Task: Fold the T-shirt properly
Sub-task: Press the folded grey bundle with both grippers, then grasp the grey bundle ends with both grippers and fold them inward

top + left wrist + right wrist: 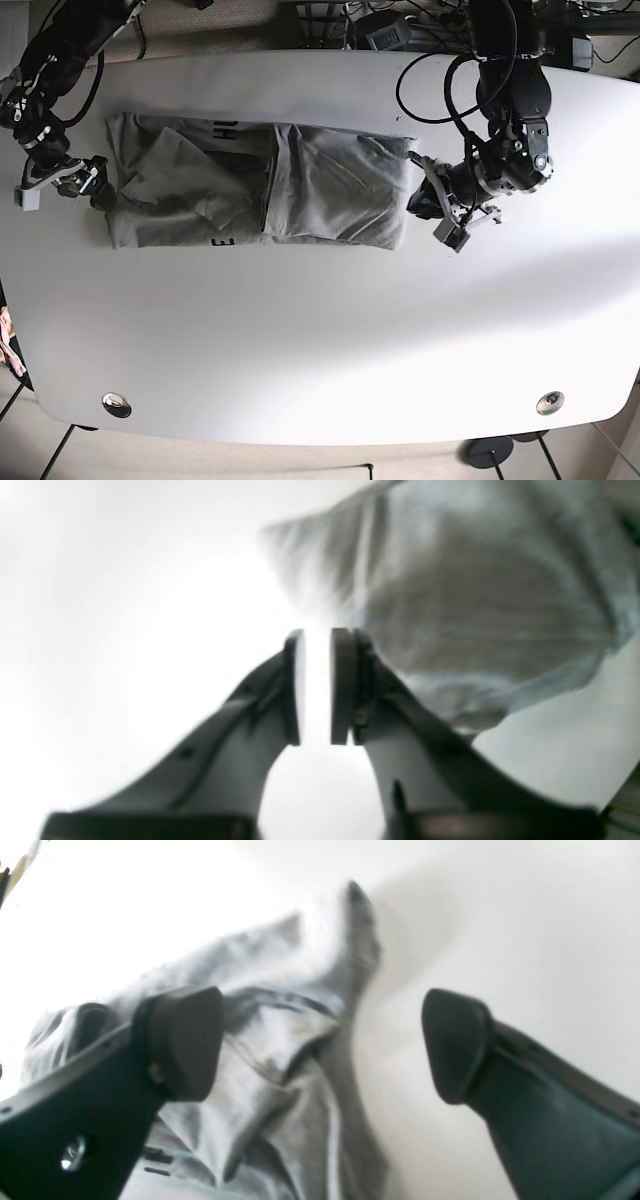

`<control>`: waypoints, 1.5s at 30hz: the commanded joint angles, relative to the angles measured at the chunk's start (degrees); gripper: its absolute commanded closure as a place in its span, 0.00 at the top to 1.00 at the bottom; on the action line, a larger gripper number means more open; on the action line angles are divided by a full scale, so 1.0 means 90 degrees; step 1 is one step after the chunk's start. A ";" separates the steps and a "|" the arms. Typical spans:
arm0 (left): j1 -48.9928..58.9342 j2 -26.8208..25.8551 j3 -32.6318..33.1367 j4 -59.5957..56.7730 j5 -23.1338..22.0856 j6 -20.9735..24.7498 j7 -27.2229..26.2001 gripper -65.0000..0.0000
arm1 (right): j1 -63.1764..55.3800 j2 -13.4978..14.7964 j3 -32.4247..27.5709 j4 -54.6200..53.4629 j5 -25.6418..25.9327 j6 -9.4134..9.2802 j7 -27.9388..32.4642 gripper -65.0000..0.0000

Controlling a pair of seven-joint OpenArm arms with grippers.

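T-shirt (pixel 260 185) spread across table (pixel 320 340), half-folded. Left gripper (pixel 315 685) at 3 o'clock edge, nearly closed, empty. Right gripper (pixel 320 1045) at 9 o'clock edge, wide apart. Pinch both layers before lifting.

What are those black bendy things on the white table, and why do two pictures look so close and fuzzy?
Those are two robot arms. One picture looks down from above: it shows a white table with a grey T-shirt lying on it, partly folded. The other two pictures come from little cameras on the robot's wrists, so you see its pinchers up close and blurry. The left gripper is at one end of the shirt, its two pads nearly together with a thin gap, pinching nothing. The right gripper is at the other end, wide open above the cloth. Neither one holds the shirt right now.
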 commanded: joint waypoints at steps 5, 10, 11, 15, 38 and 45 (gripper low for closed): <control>-0.0110 0.0104 0.0037 -0.0459 -0.0216 -0.0142 -0.0119 0.04 | -0.0014 0.0163 0.0012 -0.0980 0.0142 0.0055 0.0115 0.88; -0.0130 0.0074 0.0028 -0.0996 -0.0187 -0.0142 -0.0285 0.04 | -0.0190 -0.0209 -0.0574 -0.0775 0.0161 0.0055 0.0115 0.87; -0.0120 0.0074 0.0028 -0.1055 -0.0187 -0.0142 -0.0393 0.04 | -0.0258 -0.0287 -0.0730 -0.0687 0.0161 0.0055 0.0115 0.87; -0.0110 0.0065 0.0028 -0.1172 -0.0177 -0.0142 -0.0471 0.04 | -0.0297 -0.0599 -0.1316 -0.0375 0.0112 -0.0003 0.0115 0.86; -0.0022 0.0778 0.0516 -0.1543 -0.0177 0.0458 -0.0491 0.04 | -0.0600 -0.1420 -0.1785 0.3933 0.0161 -0.0414 -0.0949 0.03; -0.0032 0.1012 0.0516 -0.1543 -0.0177 0.0468 -0.0481 0.04 | -0.0542 -0.1703 -0.3416 0.3943 -0.0093 -0.0414 -0.0852 0.03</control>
